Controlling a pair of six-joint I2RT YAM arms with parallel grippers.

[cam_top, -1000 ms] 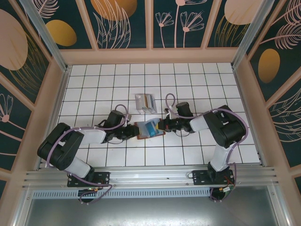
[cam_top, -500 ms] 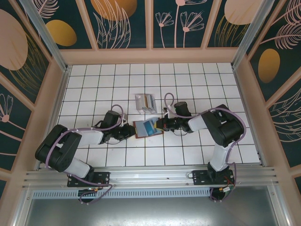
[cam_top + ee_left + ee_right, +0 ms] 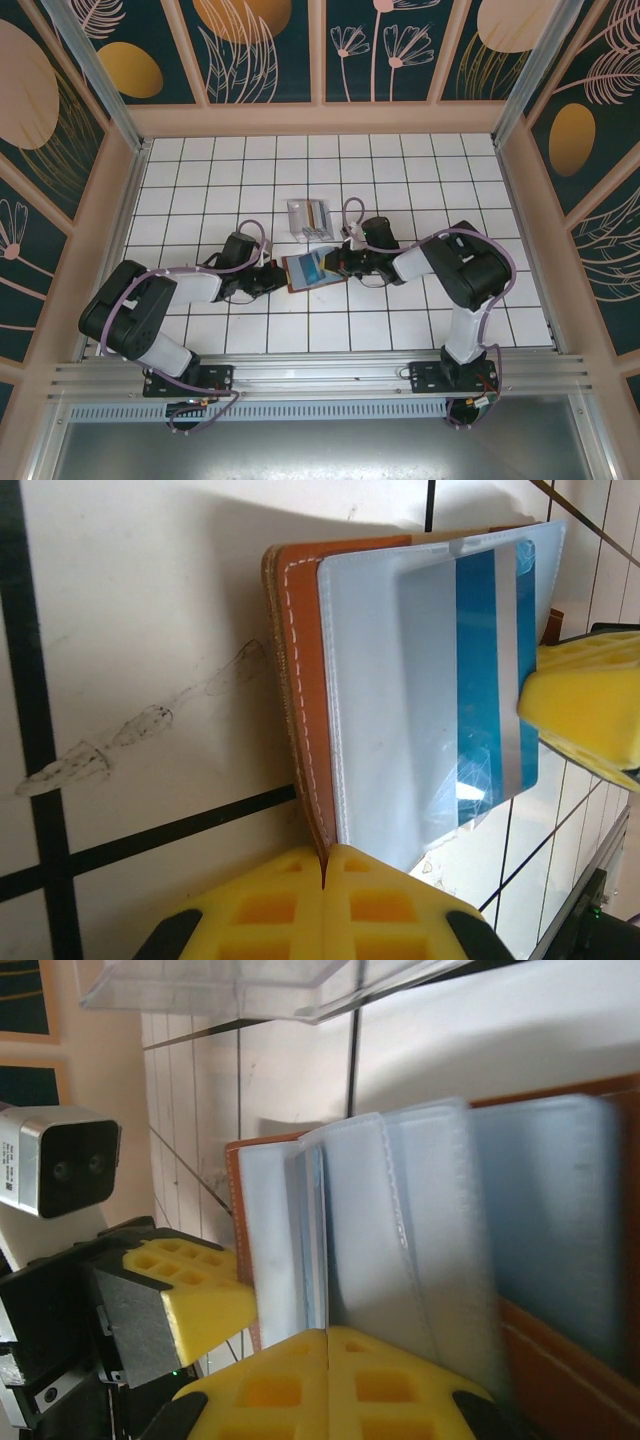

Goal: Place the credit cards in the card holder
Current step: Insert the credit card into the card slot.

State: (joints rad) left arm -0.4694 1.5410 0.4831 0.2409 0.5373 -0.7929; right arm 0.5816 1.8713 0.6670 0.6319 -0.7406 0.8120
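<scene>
The reddish-brown card holder lies open on the tiles between both grippers. My left gripper is shut on its stitched cover edge, which sits pinched between the yellow fingertips. A blue credit card with a silver stripe lies partly under a clear sleeve of the holder. My right gripper is shut on the card's outer end; its thin blue edge runs up from the closed gripper. The right finger covers the card's far end.
A clear plastic case with a yellowish card inside lies one tile behind the holder; its wall shows in the right wrist view. The left gripper's camera faces the right one. Wooden walls enclose the tiled floor.
My left gripper closed on the holder's cover edge. The right gripper moved left with the blue card, sliding it further over the holder, which shifted slightly left.
</scene>
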